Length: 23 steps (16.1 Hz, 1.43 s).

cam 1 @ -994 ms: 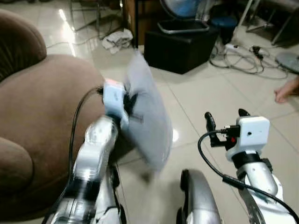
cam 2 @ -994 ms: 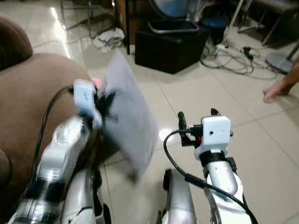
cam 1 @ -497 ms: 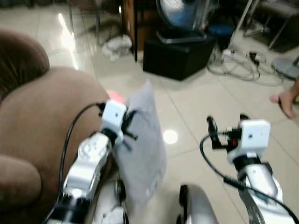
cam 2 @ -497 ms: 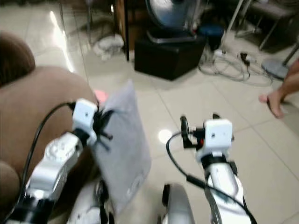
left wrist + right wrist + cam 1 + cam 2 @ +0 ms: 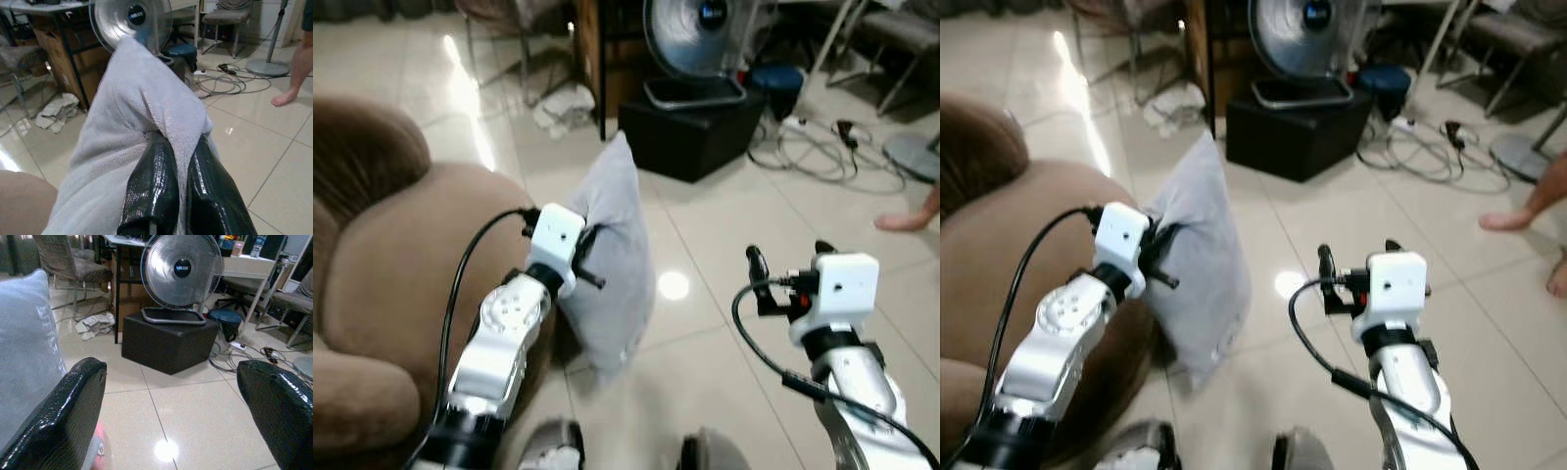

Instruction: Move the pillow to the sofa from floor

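Observation:
A light grey pillow [image 5: 612,259] hangs upright beside the brown sofa [image 5: 382,264], its lower corner well above the tiled floor. My left gripper [image 5: 589,257] is shut on the pillow's fabric at its left side; in the left wrist view the two black fingers [image 5: 154,188] pinch a fold of the pillow [image 5: 132,107]. My right gripper [image 5: 788,257] stands open over the bare floor to the right, nothing between its fingers [image 5: 63,416]. The pillow's edge [image 5: 27,347] appears at the side of the right wrist view.
A black box [image 5: 690,127] with a standing fan [image 5: 690,39] on it sits ahead. Cables [image 5: 822,147] lie on the floor at the right, crumpled cloth [image 5: 563,103] at the left. A person's bare foot [image 5: 906,220] is at the far right.
The pillow has swung from a raised tilt to hanging upright, higher and nearer the sofa's arm. The view has shifted, showing more of the fan. The right arm has moved up.

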Tool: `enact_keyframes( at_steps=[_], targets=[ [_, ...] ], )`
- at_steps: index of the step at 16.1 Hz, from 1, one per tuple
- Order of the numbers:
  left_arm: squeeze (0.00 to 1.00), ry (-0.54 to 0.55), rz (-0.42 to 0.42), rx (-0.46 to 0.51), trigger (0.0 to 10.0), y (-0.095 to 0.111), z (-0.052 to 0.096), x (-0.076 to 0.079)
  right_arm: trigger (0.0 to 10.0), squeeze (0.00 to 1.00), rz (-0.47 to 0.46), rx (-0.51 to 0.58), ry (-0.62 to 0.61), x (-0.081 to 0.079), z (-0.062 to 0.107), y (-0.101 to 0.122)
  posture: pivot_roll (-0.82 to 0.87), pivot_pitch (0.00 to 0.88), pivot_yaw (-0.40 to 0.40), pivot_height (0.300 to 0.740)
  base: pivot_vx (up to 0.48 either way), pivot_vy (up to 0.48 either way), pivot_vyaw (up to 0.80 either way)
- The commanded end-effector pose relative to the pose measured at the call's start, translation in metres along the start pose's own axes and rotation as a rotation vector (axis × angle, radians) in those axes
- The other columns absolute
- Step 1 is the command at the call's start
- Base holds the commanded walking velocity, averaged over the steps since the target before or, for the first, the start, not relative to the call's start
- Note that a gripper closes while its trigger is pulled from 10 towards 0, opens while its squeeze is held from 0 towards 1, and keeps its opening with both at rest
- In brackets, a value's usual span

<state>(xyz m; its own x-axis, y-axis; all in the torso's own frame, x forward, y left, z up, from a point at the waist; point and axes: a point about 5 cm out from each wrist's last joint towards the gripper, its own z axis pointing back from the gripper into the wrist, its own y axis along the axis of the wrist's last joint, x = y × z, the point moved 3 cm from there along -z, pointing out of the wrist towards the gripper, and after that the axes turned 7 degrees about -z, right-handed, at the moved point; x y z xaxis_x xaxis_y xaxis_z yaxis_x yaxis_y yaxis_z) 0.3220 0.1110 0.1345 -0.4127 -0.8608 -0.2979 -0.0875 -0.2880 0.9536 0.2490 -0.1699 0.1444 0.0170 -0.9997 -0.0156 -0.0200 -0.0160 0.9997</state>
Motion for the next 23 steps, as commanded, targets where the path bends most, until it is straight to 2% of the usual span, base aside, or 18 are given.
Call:
enact_keyframes(
  at_steps=[1,5,7,9,12,15,18,23],
  targets=[
    [0.0,0.005,-0.016,0.065,10.0,0.017,-0.003,-0.002,10.0,0.0,-0.008,-0.013,-0.016,0.005,0.001,-0.003,-0.06,0.047,-0.028,0.74,0.0,0.0,0.0],
    [0.0,-0.002,-0.009,0.075,10.0,0.021,-0.005,-0.002,10.0,0.0,-0.008,-0.013,-0.023,0.005,0.003,-0.004,-0.06,0.049,-0.022,0.74,0.0,0.0,0.0],
    [0.0,-0.011,-0.045,0.106,10.0,0.028,-0.009,0.0,10.0,0.0,-0.004,-0.029,-0.021,0.003,0.002,-0.008,-0.06,0.05,-0.023,0.74,0.0,0.0,0.0],
    [0.0,-0.006,-0.041,0.134,10.0,0.035,-0.011,0.0,10.0,0.0,0.055,-0.064,0.048,-0.006,0.003,-0.014,-0.06,0.047,-0.026,0.74,0.0,0.0,0.24],
    [0.0,0.002,-0.044,0.14,10.0,0.036,-0.012,-0.004,10.0,0.0,0.074,-0.078,0.14,-0.02,0.005,-0.019,-0.05,0.03,-0.026,0.74,0.308,0.0,0.8],
    [0.0,0.033,-0.077,0.116,10.0,0.034,-0.014,-0.013,10.0,0.0,0.092,-0.095,0.179,-0.024,0.005,-0.023,-0.05,0.027,-0.027,0.74,0.377,0.0,0.8],
    [0.0,0.047,-0.085,0.104,10.0,0.033,-0.016,-0.017,10.0,0.0,0.103,-0.102,0.188,-0.024,0.005,-0.027,-0.04,0.012,-0.029,0.74,0.42,0.0,0.8],
    [0.0,0.009,-0.099,0.11,10.0,0.034,-0.024,-0.009,10.0,0.0,0.118,-0.098,0.161,-0.02,0.005,-0.027,-0.04,0.011,-0.02,0.74,0.431,0.0,0.8]
  ],
)
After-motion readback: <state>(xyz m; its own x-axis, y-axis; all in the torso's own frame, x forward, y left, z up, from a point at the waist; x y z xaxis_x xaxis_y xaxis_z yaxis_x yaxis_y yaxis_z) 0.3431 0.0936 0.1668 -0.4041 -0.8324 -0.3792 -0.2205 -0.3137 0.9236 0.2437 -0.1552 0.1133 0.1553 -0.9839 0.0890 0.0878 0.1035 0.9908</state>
